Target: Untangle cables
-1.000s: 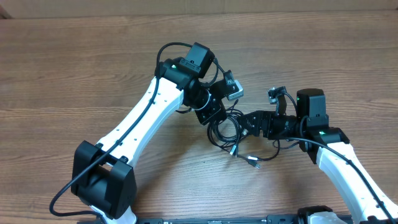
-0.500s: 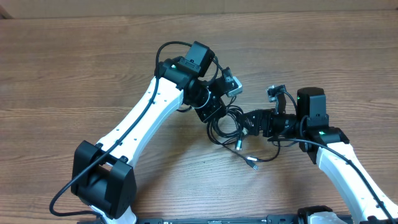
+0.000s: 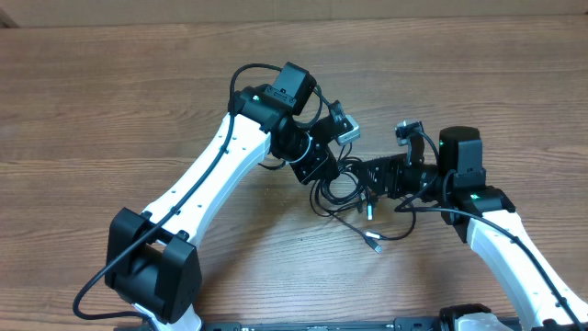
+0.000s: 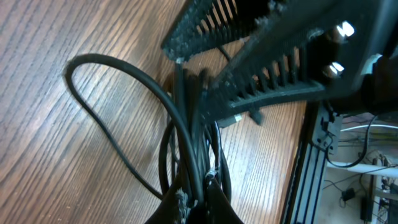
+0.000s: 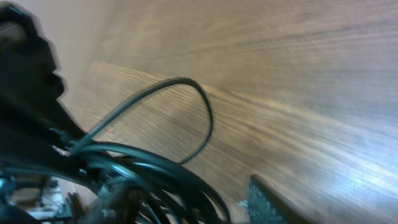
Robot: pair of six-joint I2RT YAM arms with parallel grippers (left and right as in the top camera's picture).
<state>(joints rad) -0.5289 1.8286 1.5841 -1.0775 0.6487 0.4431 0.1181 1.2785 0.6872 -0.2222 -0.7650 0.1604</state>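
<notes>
The cables (image 3: 338, 189) are thin black cords in tangled loops held up above the wooden table between my two grippers. Silvery plug ends lie at the lower right of the tangle (image 3: 370, 211) and further down (image 3: 375, 244). My left gripper (image 3: 322, 167) is shut on several strands at the upper left of the tangle; in the left wrist view its fingertips (image 4: 181, 204) pinch the cables (image 4: 186, 130). My right gripper (image 3: 370, 176) is at the tangle's right side. In the right wrist view its jaws stand apart around the looped cables (image 5: 186, 180), with wood showing beside the right finger (image 5: 264, 205).
Thicker black cables (image 3: 248, 72) fixed to the arms run over the left arm and beside the right arm (image 3: 432, 210). The table's near edge and a black rail (image 4: 311, 162) show in the left wrist view.
My right gripper has shifted slightly up into the tangle. One silvery plug end has swung up and right, and the loops have bunched closer to the left gripper.
</notes>
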